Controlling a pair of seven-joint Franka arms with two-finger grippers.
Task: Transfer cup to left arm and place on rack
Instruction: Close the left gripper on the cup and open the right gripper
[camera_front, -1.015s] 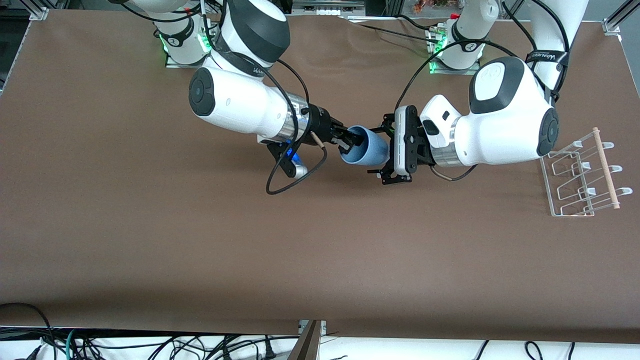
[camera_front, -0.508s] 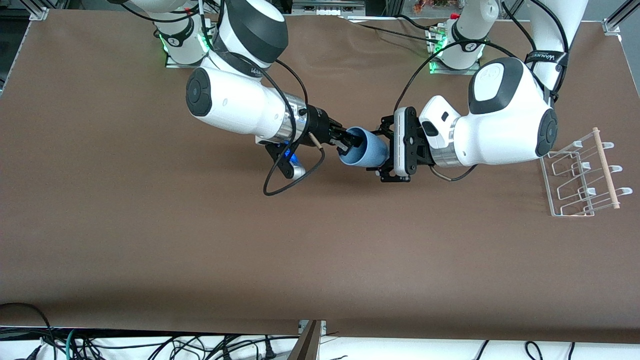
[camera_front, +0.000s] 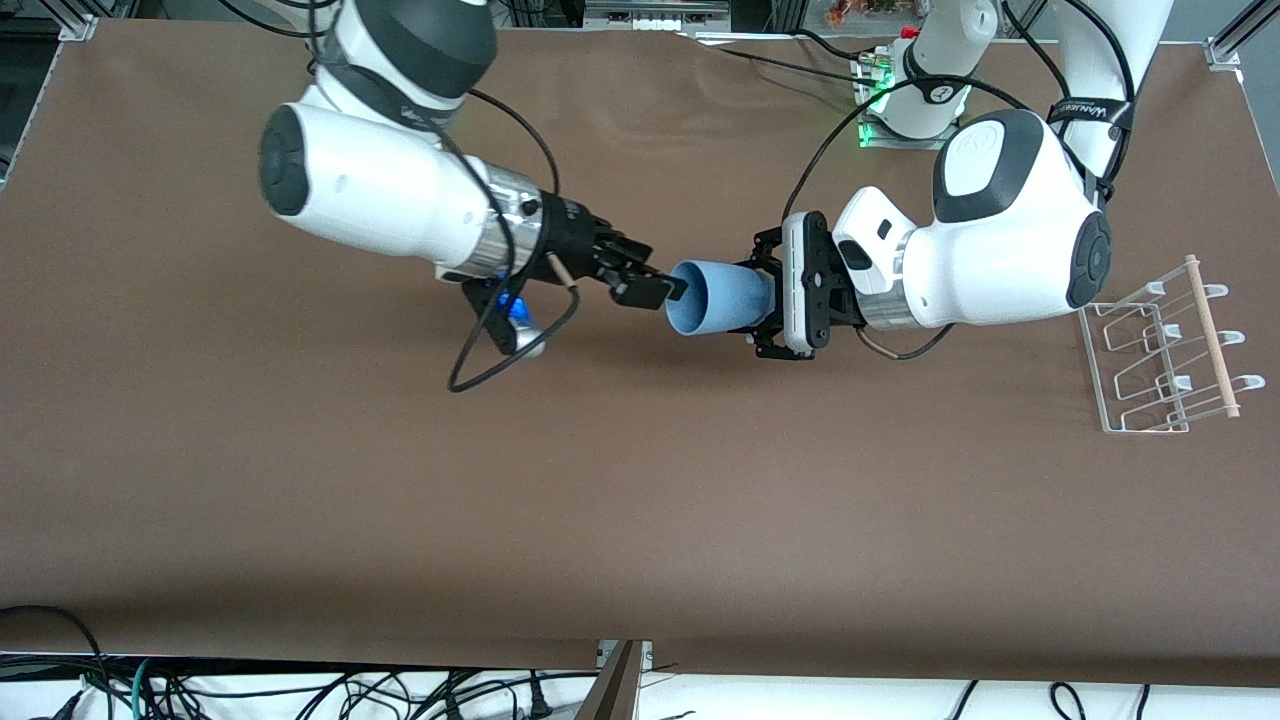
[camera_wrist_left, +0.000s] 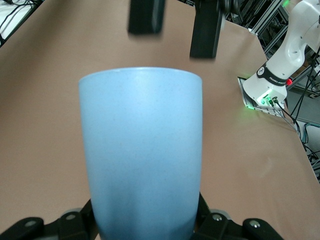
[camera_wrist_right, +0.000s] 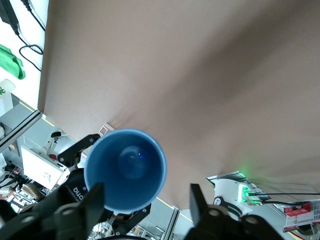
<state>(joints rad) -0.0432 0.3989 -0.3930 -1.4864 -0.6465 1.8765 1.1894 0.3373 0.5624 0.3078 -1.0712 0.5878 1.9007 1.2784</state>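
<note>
— What is counted?
— One cup (camera_front: 712, 297), one rack (camera_front: 1165, 348), two grippers; the cup is clamped at its base by the left gripper (camera_front: 768, 298), in the air over the table (camera_front: 640, 500).

— And the right gripper (camera_front: 655, 288)?
— Spread apart just off the cup's rim; the cup's empty inside is seen best in the right wrist view; the rack lies toward the left arm's end.

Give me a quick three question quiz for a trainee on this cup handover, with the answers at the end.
1. True or false: the right gripper is clamped on the cup.
2. Which way does the cup's open mouth face? A) toward the right gripper B) straight up C) straight down
3. Fill in: the left gripper holds the cup by its ____.
Key: 1 false, its fingers are open and off the rim; 2 A; 3 base.
</note>
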